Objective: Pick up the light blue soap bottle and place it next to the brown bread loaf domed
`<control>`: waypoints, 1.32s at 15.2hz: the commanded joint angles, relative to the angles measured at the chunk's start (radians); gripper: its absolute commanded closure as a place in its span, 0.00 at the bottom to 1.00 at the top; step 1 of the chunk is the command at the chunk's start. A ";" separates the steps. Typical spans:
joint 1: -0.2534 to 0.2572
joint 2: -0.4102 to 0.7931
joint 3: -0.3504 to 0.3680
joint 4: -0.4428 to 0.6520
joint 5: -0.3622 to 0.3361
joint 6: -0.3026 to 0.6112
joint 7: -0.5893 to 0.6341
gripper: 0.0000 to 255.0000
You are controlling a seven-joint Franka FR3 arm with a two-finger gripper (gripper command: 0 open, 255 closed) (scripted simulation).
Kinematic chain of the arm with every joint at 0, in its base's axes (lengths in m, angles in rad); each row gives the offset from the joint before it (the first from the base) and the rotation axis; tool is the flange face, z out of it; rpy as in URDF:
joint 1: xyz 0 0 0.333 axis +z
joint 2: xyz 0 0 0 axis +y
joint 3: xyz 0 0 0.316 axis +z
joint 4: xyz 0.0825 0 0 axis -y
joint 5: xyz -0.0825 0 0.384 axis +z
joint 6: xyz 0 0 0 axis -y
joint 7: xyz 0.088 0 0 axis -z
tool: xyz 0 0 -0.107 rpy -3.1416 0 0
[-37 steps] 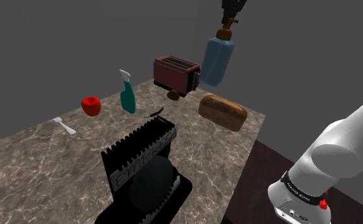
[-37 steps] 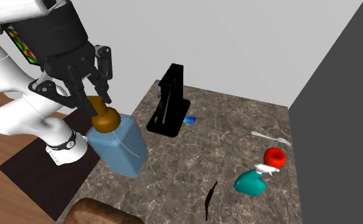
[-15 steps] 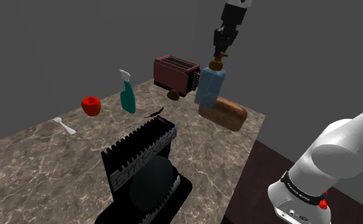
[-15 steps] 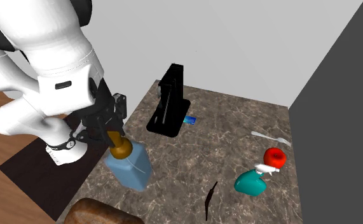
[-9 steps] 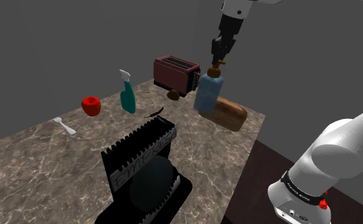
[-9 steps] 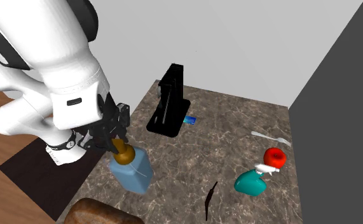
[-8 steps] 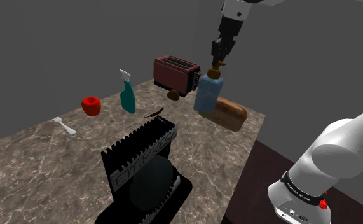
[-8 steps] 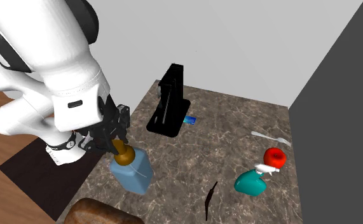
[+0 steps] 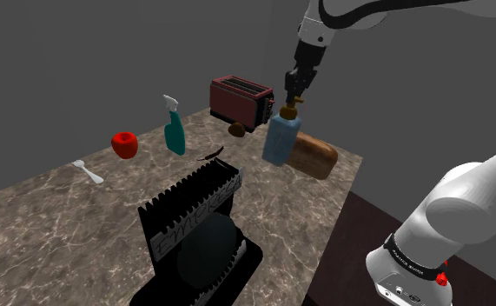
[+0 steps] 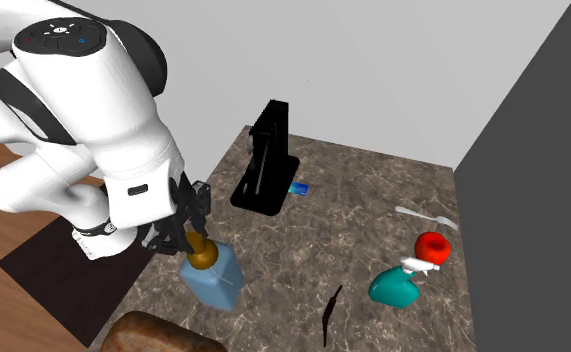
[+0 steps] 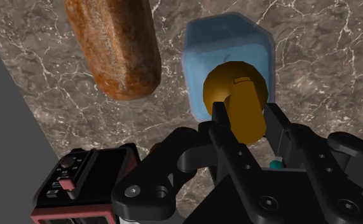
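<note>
The light blue soap bottle [image 9: 280, 142] with a brown pump top [image 11: 235, 97] hangs upright from my gripper [image 9: 294, 94], which is shut on the pump. The bottle's base is at or just above the marble counter, right beside the brown bread loaf [image 9: 312, 155], on the loaf's side toward the shoulder view's left. In the wrist view the black fingers [image 11: 222, 119] clasp the pump, with the blue body [image 11: 227, 48] below and the loaf [image 11: 113, 44] alongside it. In the second exterior view the gripper [image 10: 191, 238] holds the bottle [image 10: 214, 282] beside the loaf [image 10: 158, 334].
A dark red toaster [image 9: 240, 100] stands behind the bottle, with a small brown object [image 9: 236, 129] in front of it. A teal spray bottle [image 9: 175, 130], a red apple [image 9: 124, 143] and a white fork [image 9: 88, 172] lie further left. A black dish rack [image 9: 202, 222] stands near the front.
The gripper has come down with the bottle, from high above the counter to counter level beside the loaf, and moved slightly toward the shoulder view's left. The grip stays the same.
</note>
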State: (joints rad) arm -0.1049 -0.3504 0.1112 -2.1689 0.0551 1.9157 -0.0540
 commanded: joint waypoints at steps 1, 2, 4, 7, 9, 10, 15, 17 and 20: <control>-0.001 0.001 -0.001 -0.025 0.000 0.028 -0.003 1.00; -0.001 0.002 -0.001 -0.038 0.000 0.041 -0.003 1.00; 0.000 0.006 0.000 -0.062 0.001 0.068 -0.004 1.00; 0.000 0.012 0.001 -0.097 0.002 0.110 -0.004 1.00; 0.001 0.017 0.002 -0.119 0.002 0.137 -0.004 1.00; 0.001 0.020 0.003 -0.130 0.002 0.151 -0.005 1.00; 0.001 0.039 0.005 -0.181 0.003 0.221 -0.005 1.00; 0.001 0.043 0.006 -0.191 0.003 0.235 -0.005 1.00; 0.001 0.043 0.006 -0.191 0.003 0.235 -0.005 1.00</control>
State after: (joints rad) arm -0.1037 -0.3066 0.1170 -2.3589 0.0577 2.1495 -0.0588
